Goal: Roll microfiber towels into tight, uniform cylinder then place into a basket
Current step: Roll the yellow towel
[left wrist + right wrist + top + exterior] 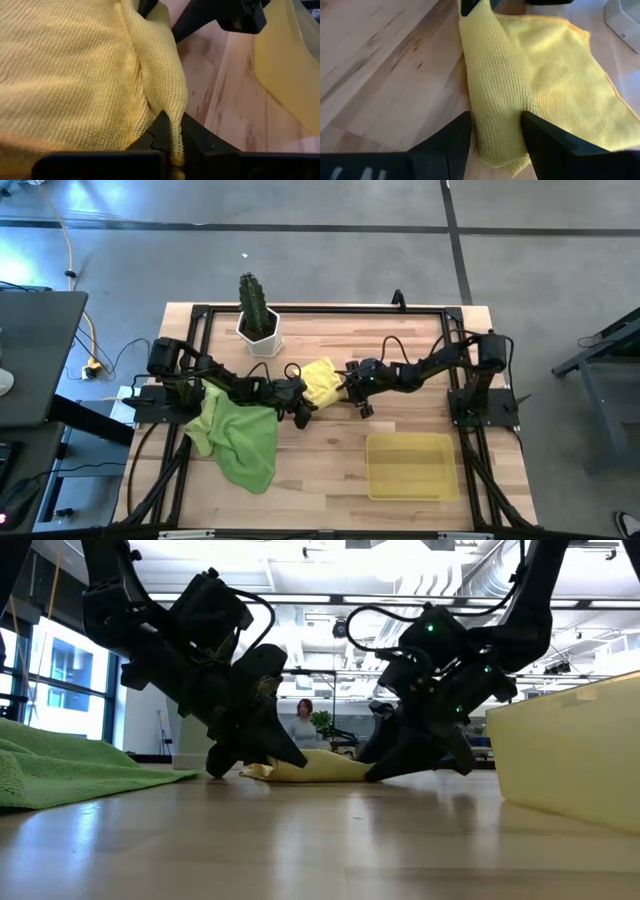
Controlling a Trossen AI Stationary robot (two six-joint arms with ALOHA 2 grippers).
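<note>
1. Left tool [172, 150]: clamped on a pinched ridge of the yellow towel [322, 380], low at the table [330, 455].
2. Right tool [495, 135]: fingers apart, straddling the near end of the folded strip of the same towel, no squeeze visible.
3. Towel flat mid-table between both tools; one edge turned over into a partial roll, rest spread flat behind it.
4. Key relation: roll's long axis runs from one tool to the other, each at one end. Next roll probably needs both ends moved together across that axis.
5. Green towels [240, 435] heaped under the left arm, not rolled.
6. Basket [410, 467] at the table's front on the right arm's side, nothing in it; right arm nearer.
</note>
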